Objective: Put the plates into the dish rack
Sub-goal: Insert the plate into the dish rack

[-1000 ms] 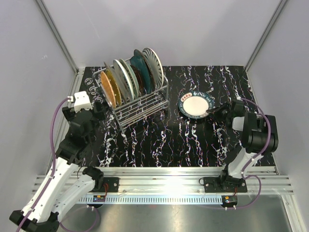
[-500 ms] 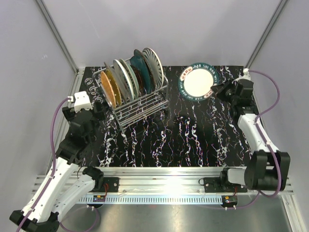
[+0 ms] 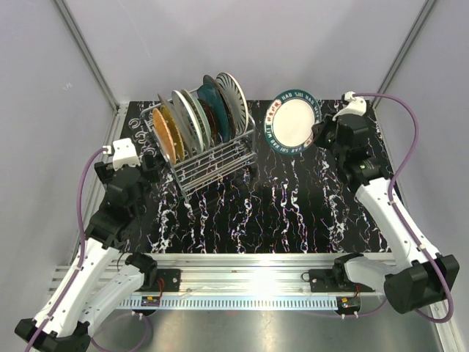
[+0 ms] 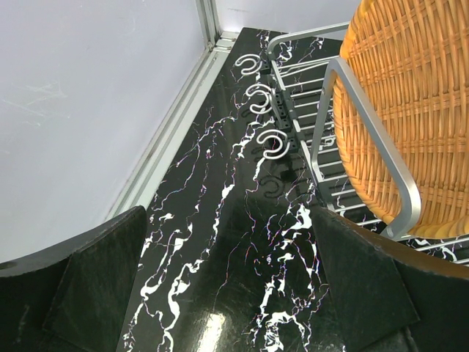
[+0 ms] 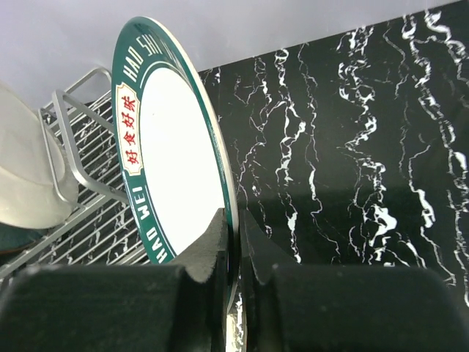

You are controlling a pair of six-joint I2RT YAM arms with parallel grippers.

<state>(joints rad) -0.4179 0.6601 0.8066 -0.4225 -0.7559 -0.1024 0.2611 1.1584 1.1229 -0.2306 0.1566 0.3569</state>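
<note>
My right gripper (image 3: pixel 321 136) is shut on the rim of a white plate with a dark green lettered border (image 3: pixel 292 122), held on edge in the air right of the dish rack (image 3: pixel 212 158). In the right wrist view the plate (image 5: pixel 176 161) stands upright between my fingers (image 5: pixel 212 242), and the rack's end rail (image 5: pixel 73 158) lies to its left. Several plates stand in the rack, the orange woven one (image 3: pixel 164 132) foremost and the striped one (image 3: pixel 233 94) at the back. My left gripper (image 3: pixel 150 163) is open and empty, left of the rack; the orange plate (image 4: pixel 410 110) shows in its view.
The black marbled tabletop (image 3: pixel 286 205) has metal frame posts at its back corners. White hooks (image 4: pixel 270 143) are fixed to the rack's left side. Grey walls enclose the left, back and right.
My right arm has lifted the green-bordered plate off the table, tipped it from flat to upright and carried it back and left towards the rack. The left arm has not moved.
</note>
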